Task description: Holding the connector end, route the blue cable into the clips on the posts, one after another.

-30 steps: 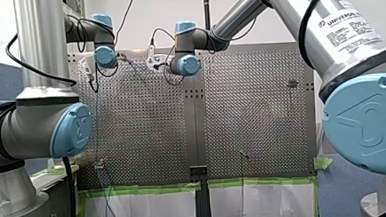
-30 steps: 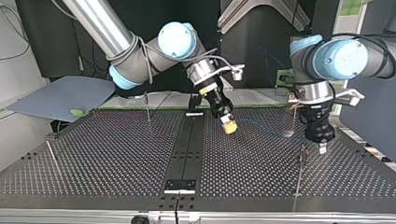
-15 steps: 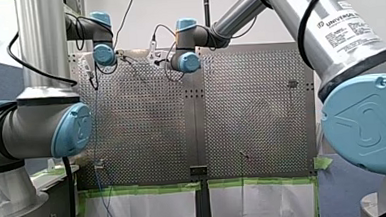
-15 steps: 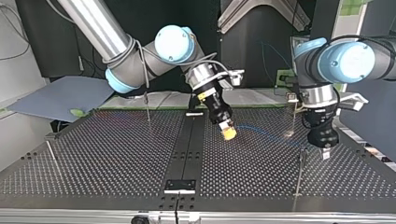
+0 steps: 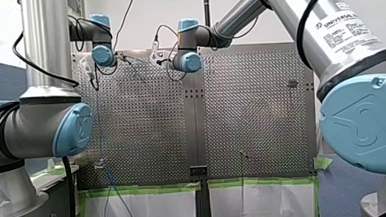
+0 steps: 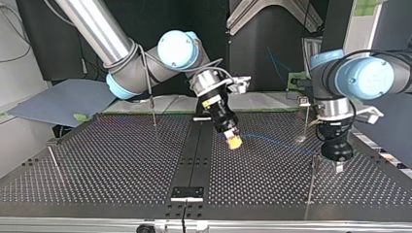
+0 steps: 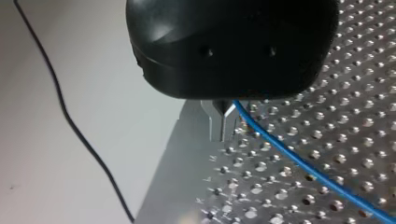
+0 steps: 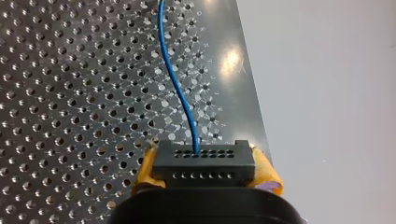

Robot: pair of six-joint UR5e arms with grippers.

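In the right wrist view my right gripper (image 8: pixel 204 179) is shut on the black connector (image 8: pixel 204 162), gripped between yellow pads (image 8: pixel 267 173). The blue cable (image 8: pixel 175 84) leaves the connector and runs ahead over the perforated plate. In the top view my right gripper (image 6: pixel 234 141) hangs tilted near the table's middle. From there the blue cable (image 6: pixel 277 142) stretches to my left gripper (image 6: pixel 338 166) at the right. My left gripper's metal fingers (image 7: pixel 223 122) are shut, with the blue cable (image 7: pixel 303 164) coming out beside them. A thin post (image 6: pixel 311 180) stands just beside my left gripper.
More thin posts stand on the table: one behind my left gripper (image 6: pixel 306 116), one far back left (image 6: pixel 153 110), one at the left edge (image 6: pixel 52 159). In the front view the cable (image 5: pixel 99 123) runs down to a clip post (image 5: pixel 99 165) and off the table's near edge.
In the top view my left gripper has moved right and nearer to the camera. My right gripper has shifted slightly left, still with the connector. The cable between them is stretched longer.
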